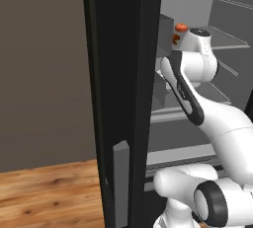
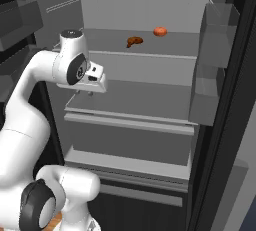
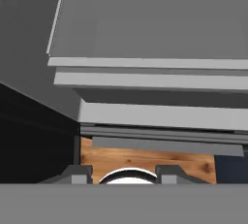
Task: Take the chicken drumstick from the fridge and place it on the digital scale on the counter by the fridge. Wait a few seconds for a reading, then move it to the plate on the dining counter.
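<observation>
Black and tall, the fridge door (image 1: pixel 121 74) stands swung open on the left, its grey handle (image 1: pixel 121 182) low on the edge, wooden floor (image 1: pixel 49 192) beyond it. Moving right, the white arm (image 2: pixel 30 110) reaches into the fridge (image 2: pixel 150 5), and its gripper (image 2: pixel 90 93) hangs at the front of a middle shelf (image 2: pixel 135 100), pointing down. Its fingers are too small from the base cameras to read, and from the hand's own camera only the two tips (image 3: pixel 77 173) poke up; I'd guess they sit wide apart, with nothing between them. Further right, on the upper shelf (image 2: pixel 165 45), lies the chicken drumstick (image 2: pixel 134 41), a small glossy reddish-brown lump, well apart from the gripper and above it. Just beside it to the right sits a round orange-red thing (image 2: pixel 160 31), perhaps a tomato. Door bins (image 2: pixel 212 50) line the far right. So the job looks barely begun: the fridge is open, but the meat is untouched, and the lifting, the weighing and the move to the plate all remain.
</observation>
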### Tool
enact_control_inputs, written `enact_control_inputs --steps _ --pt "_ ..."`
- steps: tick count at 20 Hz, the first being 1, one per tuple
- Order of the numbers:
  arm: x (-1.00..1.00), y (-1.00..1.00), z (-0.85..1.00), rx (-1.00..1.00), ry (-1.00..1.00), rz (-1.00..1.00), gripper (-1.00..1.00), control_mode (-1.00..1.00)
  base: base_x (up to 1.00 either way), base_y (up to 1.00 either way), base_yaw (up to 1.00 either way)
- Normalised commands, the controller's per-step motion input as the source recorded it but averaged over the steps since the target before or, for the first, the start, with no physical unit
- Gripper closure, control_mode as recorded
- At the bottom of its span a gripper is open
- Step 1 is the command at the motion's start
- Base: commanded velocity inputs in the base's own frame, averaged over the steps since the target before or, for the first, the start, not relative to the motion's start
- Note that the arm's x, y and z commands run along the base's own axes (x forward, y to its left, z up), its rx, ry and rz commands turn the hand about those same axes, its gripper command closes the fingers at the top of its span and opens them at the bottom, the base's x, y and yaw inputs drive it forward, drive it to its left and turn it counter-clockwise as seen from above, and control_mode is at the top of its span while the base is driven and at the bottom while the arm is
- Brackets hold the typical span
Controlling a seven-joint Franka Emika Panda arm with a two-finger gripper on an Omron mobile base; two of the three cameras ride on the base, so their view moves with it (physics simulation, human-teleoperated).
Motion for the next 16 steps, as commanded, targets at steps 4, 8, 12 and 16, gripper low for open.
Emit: enact_control_inputs --steps 4,8,12,16 --pt "-0.01 -0.13 0.23 0.0 -0.16 0.0 -1.0 -1.0 0.0 0.0 0.0" --pt "0.0 -0.41 0.47 0.0 -0.25 0.0 -1.0 -1.0 0.0 0.0 0.0" --pt "0.0 -0.47 0.59 0.0 -0.23 0.0 -1.0 -1.0 0.0 0.0 0.0" --pt "0.25 -0.38 0.51 0.0 -0.15 0.0 -1.0 -1.0 0.0 0.0 0.0"
